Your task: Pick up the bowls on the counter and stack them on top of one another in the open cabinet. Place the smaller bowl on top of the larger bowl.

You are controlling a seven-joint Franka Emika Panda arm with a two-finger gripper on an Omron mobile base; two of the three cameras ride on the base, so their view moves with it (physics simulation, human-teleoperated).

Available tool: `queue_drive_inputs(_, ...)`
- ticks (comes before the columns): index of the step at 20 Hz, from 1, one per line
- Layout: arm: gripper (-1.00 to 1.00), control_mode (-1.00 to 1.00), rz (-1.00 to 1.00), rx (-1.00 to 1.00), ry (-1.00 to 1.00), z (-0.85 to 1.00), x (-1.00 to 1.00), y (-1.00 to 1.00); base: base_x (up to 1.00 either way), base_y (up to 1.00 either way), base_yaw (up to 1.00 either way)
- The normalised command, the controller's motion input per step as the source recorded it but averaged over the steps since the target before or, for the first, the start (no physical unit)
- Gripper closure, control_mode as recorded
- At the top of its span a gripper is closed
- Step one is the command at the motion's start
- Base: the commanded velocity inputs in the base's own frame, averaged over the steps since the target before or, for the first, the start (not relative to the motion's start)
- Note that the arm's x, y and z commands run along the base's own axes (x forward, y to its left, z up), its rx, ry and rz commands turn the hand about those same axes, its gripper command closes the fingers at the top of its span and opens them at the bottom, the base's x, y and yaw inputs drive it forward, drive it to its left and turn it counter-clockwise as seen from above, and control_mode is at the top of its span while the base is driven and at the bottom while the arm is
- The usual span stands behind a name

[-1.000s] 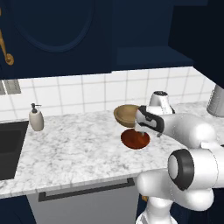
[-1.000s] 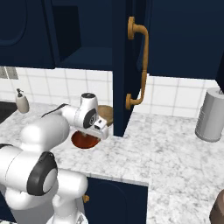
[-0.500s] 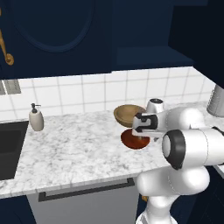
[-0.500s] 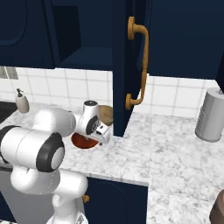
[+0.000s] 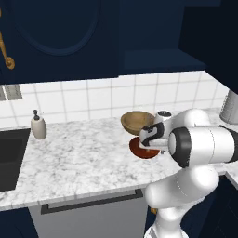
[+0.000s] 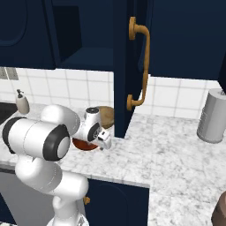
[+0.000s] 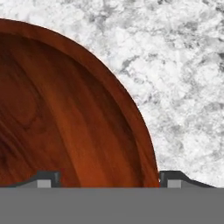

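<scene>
Two bowls (image 5: pixel 137 121) (image 5: pixel 142 149) carry no readable writing.

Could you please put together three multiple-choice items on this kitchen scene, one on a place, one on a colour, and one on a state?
1. Where does the smaller bowl sit?
A. On the counter, in front of the larger bowl
B. In the open cabinet
C. In the sink

2. What colour is the larger bowl?
A. White
B. Light tan
C. Navy

3. How does the pincer stand?
A. Shut above the soap bottle
B. Carrying the larger bowl
C. One fingertip inside the smaller bowl's rim, one outside

Answers: 1 A, both base views show it on the marble; 2 B, seen behind the arm; 3 C, the hand view shows the rim between the tips.
</scene>
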Motion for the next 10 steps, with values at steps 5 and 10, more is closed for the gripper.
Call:
queue_drive_inputs(5,1.00,-1.00,0.00,0.00,-0.05,0.10,0.00,0.00,0.00,0.00,0.00)
queue_drive_inputs(10,1.00,-1.00,0.00,0.00,-0.29,0.70,-0.20,0.07,0.00,0.00,0.00)
